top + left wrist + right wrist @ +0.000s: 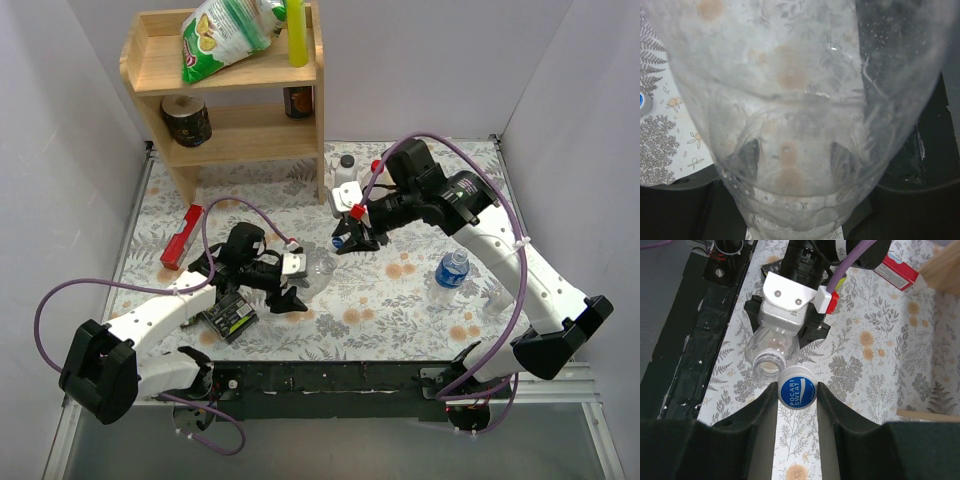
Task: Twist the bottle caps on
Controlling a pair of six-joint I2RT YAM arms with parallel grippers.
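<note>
My right gripper [796,390] is shut on a blue-and-white "Pocari Sweat" bottle cap [797,388]. The cap sits just right of the open mouth of a clear empty bottle [771,352] and is still a little way off its rim. My left gripper [785,305] is shut on that bottle's body and holds it tilted, neck toward the right gripper. In the left wrist view the bottle [790,100] fills the frame, with the dark fingers [747,157] seen through it. From above, the left gripper [298,282], the bottle [318,266] and the right gripper [352,242] meet mid-table.
A capped water bottle with a blue label [452,270] stands at the right. A white bottle with a black cap [346,170] stands by the wooden shelf [230,80]. A red box [181,236] and a dark green packet [230,315] lie at the left.
</note>
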